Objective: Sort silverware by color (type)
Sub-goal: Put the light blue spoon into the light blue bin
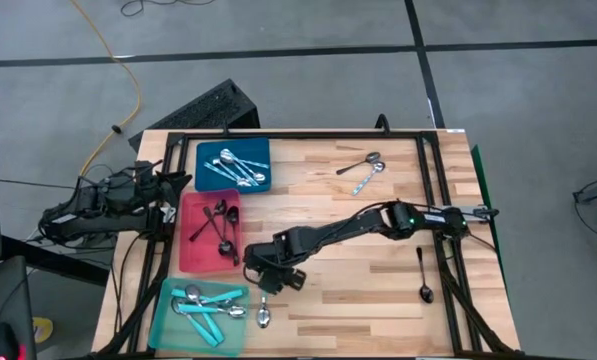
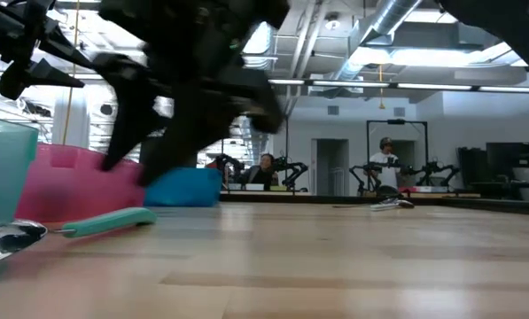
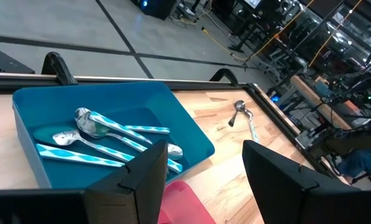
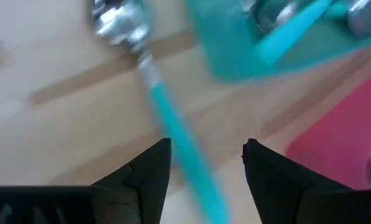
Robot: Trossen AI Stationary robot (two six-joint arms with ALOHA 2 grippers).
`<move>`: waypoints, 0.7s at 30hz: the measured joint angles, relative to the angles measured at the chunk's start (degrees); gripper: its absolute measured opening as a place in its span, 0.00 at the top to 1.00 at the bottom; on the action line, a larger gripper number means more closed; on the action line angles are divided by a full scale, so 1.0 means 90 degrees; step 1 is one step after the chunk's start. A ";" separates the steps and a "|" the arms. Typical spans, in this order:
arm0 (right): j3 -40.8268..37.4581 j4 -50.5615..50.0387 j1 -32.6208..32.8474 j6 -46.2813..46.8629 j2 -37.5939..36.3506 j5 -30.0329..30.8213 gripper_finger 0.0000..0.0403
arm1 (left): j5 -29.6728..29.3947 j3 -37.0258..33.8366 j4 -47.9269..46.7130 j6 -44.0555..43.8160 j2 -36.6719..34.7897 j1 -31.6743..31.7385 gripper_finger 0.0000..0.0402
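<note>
No text, label, brand, number or sign can be read anywhere here.

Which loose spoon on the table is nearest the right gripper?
The turquoise-handled spoon beside the teal tray, just under the open right gripper; the others lie far across the table.

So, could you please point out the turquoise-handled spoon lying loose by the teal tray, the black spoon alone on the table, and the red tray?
turquoise-handled spoon (image 1: pixel 263 316), high view, bowl.
black spoon (image 1: pixel 425 293), high view, bowl.
red tray (image 1: pixel 190 256), high view, bare floor.
</note>
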 joint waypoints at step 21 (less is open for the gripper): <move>-0.0008 0.0218 0.0002 0.0491 0.0431 -0.0392 0.49 | -0.0168 0.0000 0.0030 -0.0051 0.0000 -0.0002 0.52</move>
